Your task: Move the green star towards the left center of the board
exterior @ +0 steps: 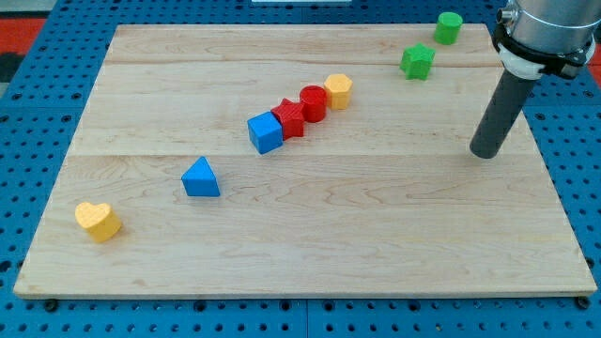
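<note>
While my tip rests on the bench at the right of the frame, the green star sits in the upper right, above and left of my tip and well apart from it. A green cylinder stands just beyond the star. No gripper exists here, so nothing opens or closes. Probably my tip waits on the star's right because a push from that side sends the star leftwards, above the diagonal row of blocks.
</note>
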You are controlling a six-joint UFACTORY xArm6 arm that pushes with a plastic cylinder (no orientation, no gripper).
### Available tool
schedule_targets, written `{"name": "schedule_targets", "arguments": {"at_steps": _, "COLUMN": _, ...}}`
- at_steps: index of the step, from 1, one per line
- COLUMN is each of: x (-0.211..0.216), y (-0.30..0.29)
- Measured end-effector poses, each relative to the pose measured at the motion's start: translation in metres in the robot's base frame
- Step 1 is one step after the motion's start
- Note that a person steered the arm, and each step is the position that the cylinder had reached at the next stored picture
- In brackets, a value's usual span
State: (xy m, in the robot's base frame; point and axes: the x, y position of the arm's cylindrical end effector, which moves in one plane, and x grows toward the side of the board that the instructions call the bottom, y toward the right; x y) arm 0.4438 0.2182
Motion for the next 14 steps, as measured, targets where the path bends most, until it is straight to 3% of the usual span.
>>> {"name": "schedule_targets", "arguments": {"at_steps": 4, "x": 0.004, "y": -0.031}}
{"name": "schedule_targets", "arguments": {"at_steps": 5, "x": -0.03, "y": -0.053}}
{"name": "schedule_targets", "arguments": {"at_steps": 6, "x": -0.084, "y": -0.023}}
{"name": "schedule_targets", "arguments": {"at_steps": 7, "x": -0.109, "y": 0.008}}
{"name": "schedule_targets", "arguments": {"at_steps": 9, "x": -0.163, "y": 0.016}}
{"name": "schedule_targets", "arguments": {"at_steps": 14, "x": -0.213, "y": -0.248}}
